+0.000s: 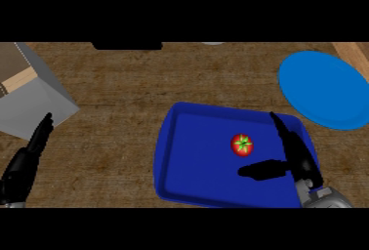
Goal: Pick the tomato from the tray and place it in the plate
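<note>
We see the tomato (pixel 242 145) lying right of the middle of the blue tray (pixel 193 163), towards the tray's right wall, its green stem star facing up. Our right hand (pixel 297 160) hangs over the tray's right side just beside it. Its fingers (pixel 282 132) are straight and point at the tray's far right corner, the thumb is spread out to the left below the tomato, and the hand has hold of nothing. We judge the tomato light, smooth-skinned and somewhat soft. It is round enough to roll on the flat tray floor if we nudge it, and it could bruise if we squeeze hard. The best hold looks to be across its widest part, thumb on one side and fingers on the other, closing evenly so it does not squirt out. The tray's raised rim stands between tomato and plate (pixel 324 90), so we must lift clear of the far right corner first. The plate lies near that corner, by the counter (pixel 130 83)'s right edge, and the way there looks open. Our left hand (pixel 22 168) rests open at the counter's left edge, next to a grey box (pixel 32 100), well out of the way.
</note>
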Tool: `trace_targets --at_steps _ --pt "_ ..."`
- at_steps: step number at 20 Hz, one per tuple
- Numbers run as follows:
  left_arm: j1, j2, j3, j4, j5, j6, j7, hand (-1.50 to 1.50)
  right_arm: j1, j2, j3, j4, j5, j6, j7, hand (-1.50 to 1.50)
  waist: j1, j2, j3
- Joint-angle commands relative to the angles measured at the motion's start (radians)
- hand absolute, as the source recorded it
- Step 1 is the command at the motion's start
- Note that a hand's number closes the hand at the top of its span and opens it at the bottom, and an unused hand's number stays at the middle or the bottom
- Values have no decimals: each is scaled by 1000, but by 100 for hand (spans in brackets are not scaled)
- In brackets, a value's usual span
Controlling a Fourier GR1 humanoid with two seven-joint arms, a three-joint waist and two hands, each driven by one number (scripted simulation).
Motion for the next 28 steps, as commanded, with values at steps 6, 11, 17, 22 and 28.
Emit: trace_targets --at_steps 6,11,17,22,28 --pt "-16 -75 12 -43 -72 -23 72 0 -18 129 -41 136 60 94 -68 -150 -3 0 0" --pt "22 -89 48 -16 -96 -53 -6 0 -62 206 -84 307 109 96 -159 -150 0 0 0" --pt "-23 -110 103 42 -117 -94 -33 0 -44 250 -131 382 146 115 -258 -150 -3 1 0" --pt "2 -153 85 -38 -158 -77 30 0 -100 293 -171 355 164 104 -267 150 -1 0 0" --pt "6 -131 116 -61 -141 -104 28 0 -84 -58 -286 425 111 359 -491 150 -5 9 3"
